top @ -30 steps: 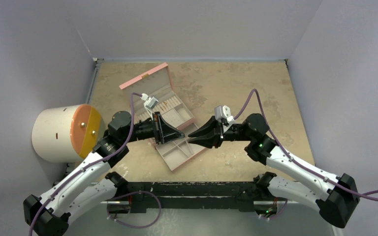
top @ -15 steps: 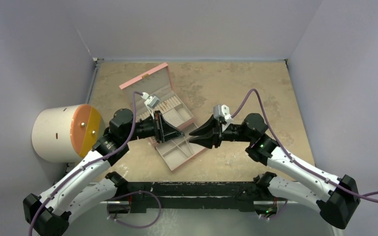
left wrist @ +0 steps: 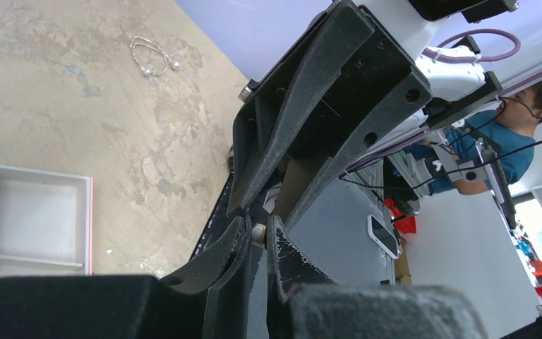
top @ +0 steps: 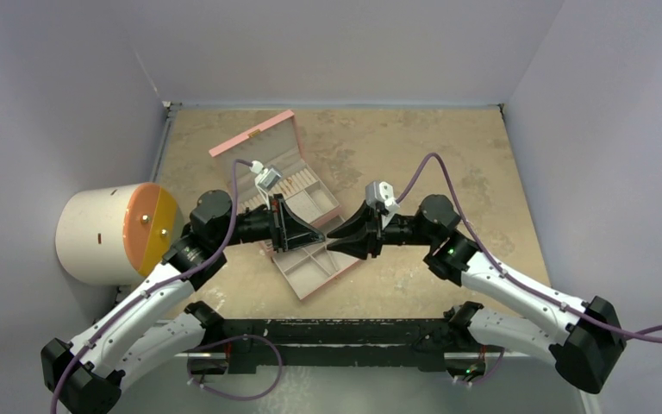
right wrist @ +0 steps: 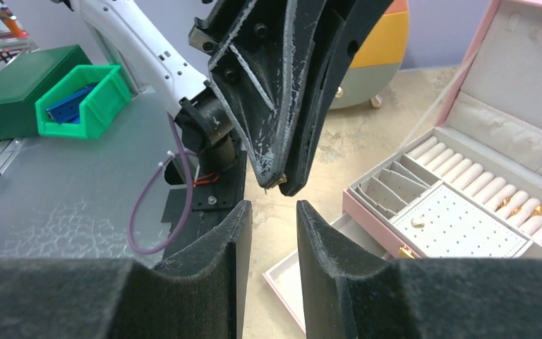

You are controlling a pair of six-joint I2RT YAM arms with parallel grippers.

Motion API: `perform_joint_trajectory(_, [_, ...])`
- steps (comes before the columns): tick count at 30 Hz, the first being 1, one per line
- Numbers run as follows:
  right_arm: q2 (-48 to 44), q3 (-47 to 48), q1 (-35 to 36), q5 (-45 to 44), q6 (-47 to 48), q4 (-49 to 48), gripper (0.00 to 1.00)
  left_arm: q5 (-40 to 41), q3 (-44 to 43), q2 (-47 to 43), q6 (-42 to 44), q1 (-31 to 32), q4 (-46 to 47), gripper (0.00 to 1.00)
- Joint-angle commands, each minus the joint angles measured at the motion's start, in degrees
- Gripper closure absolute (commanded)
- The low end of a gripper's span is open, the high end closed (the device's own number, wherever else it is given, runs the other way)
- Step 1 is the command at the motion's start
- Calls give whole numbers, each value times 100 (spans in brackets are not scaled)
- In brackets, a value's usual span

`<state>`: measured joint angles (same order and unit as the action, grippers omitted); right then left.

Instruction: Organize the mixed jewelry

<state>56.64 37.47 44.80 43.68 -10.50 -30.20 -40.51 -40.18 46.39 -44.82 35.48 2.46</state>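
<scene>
My left gripper (left wrist: 257, 224) is shut on a tiny pale bead-like piece of jewelry (left wrist: 258, 234) with a gold edge, held in the air above the table. In the right wrist view its fingertips (right wrist: 282, 176) show a gold glint. My right gripper (right wrist: 274, 208) is open with nothing between its fingers, facing the left gripper tip to tip a short way off. From above, the left gripper (top: 317, 235) and right gripper (top: 334, 239) nearly meet over the pink box (top: 254, 138). Gold rings (right wrist: 515, 205) sit in the box's ring rolls. A small piece (right wrist: 418, 222) lies on its perforated pad.
The box's drawer (top: 310, 272) is pulled out toward the near edge. A thin chain with pearls (left wrist: 152, 56) lies on the tan table. A cream cylinder with an orange face (top: 112, 233) stands at the left edge. Walls close in the table on three sides.
The right arm has come down a little and edged left toward the left gripper's tips, and its fingers have opened a little wider. The left arm holds nearly still.
</scene>
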Motion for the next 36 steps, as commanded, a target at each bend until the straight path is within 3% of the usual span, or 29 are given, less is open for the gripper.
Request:
perform_joint_trajectory(1, [2,329,63,219,-44,-407,68,-146,-151,-14,-53,2,360,100])
perform_joint_trajectory(13, [22,348,183,206,-13,-377,73,-37,-87,-25,-71,2,358,100])
perform_joint_trajectory(30, [-3,348,266,161,30,-346,100,-25,-32,-3,-114,1,409,100])
perform_joint_trajectory(36, [3,314,275,134,80,-331,100,-56,-30,-14,-151,2,451,100])
